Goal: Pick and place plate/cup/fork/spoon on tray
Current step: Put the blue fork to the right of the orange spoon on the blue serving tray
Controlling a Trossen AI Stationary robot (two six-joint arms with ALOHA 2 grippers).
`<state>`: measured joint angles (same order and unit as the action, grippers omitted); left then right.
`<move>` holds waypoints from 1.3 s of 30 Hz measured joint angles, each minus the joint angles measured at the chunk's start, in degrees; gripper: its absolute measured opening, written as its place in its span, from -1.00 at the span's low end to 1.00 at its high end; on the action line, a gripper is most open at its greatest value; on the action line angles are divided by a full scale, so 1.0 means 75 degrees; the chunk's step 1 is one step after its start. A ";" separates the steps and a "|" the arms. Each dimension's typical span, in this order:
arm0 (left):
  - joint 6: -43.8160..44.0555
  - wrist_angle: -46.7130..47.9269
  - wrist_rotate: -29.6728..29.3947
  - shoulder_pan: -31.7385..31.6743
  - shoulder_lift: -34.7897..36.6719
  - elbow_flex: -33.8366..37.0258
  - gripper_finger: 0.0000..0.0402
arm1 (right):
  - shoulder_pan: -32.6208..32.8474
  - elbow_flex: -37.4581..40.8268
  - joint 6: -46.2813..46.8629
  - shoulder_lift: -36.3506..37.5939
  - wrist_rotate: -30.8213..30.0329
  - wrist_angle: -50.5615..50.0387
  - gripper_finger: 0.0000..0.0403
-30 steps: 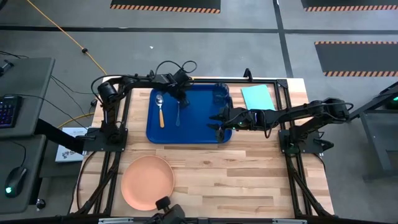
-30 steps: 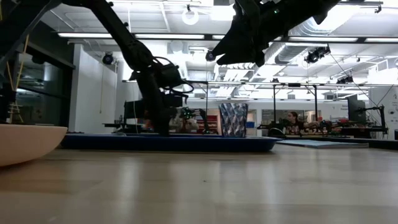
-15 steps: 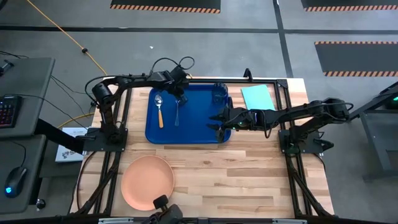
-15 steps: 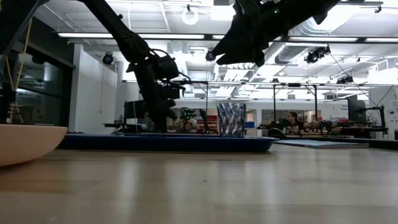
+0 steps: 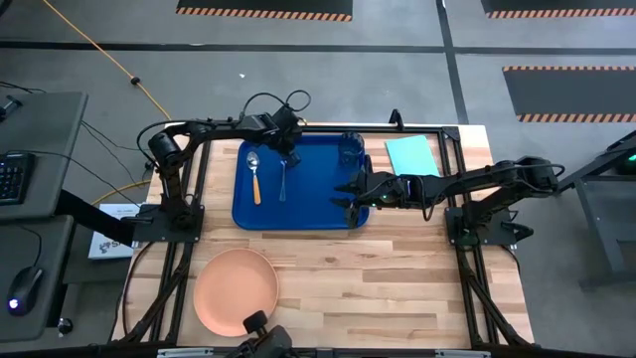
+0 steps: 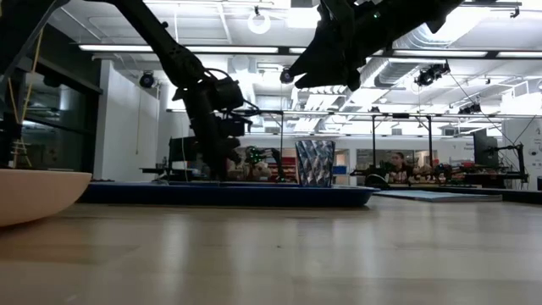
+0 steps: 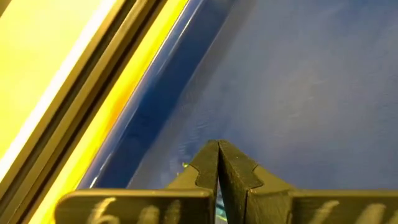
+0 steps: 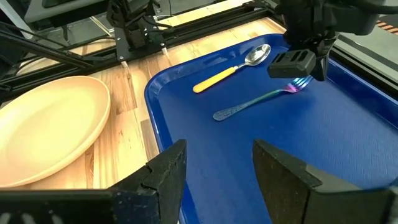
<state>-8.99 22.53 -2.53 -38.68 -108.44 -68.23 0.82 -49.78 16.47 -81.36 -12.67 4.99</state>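
The dark-blue tray (image 5: pixel 316 204) lies at the table's far middle. On it lie the spoon (image 5: pixel 255 174), with a silvery bowl and a yellow handle, and the slim teal fork (image 5: pixel 283 181), side by side. The clear cup (image 5: pixel 350 151) stands upright in the tray's far right corner. The peach plate (image 5: pixel 236 290) rests on the table at the near left. My left gripper (image 5: pixel 288 155) is shut just over the fork's tine end (image 8: pixel 300 83). My right gripper (image 8: pixel 219 152) is open and empty above the tray's right part. My left gripper points down at the fork's tine end (image 8: pixel 297 85) with its fingers (image 7: pixel 208 163) shut. The fork lies flat on the tray. I cannot tell whether the fingertips touch it.
A light-teal flat sheet (image 5: pixel 410 154) lies on the table right of the tray. Black frame rails run along the table's left and right edges. Bare wood lies between the plate and the tray and at the near right.
My left gripper has risen a little and moved slightly toward the table's far edge, staying over the fork's tine end. The fork has stayed flat on the tray.
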 joint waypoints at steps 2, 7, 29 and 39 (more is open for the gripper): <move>0.0062 0.0081 -0.0080 0.0000 0.0000 0.0000 -1.00 | 0.0001 0.0000 -0.0001 0.0000 0.0000 0.0000 -0.14; 0.0119 0.0327 -0.0279 -0.0058 -0.0003 0.0003 -1.00 | -0.0002 0.0000 0.0008 0.0000 0.0000 0.0000 -0.14; -0.0025 0.1486 -0.0597 -0.0178 0.0013 0.0004 -1.00 | -0.0001 0.0000 -0.0001 0.0000 -0.0003 0.0000 -0.14; 0.0213 0.1364 -0.0033 0.0296 0.0594 0.0003 -1.00 | 0.0001 0.0000 -0.0001 0.0000 -0.0032 -0.0002 -0.14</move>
<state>-7.40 32.76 -2.78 -36.45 -103.99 -68.20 0.82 -49.78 16.47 -81.36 -12.91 4.98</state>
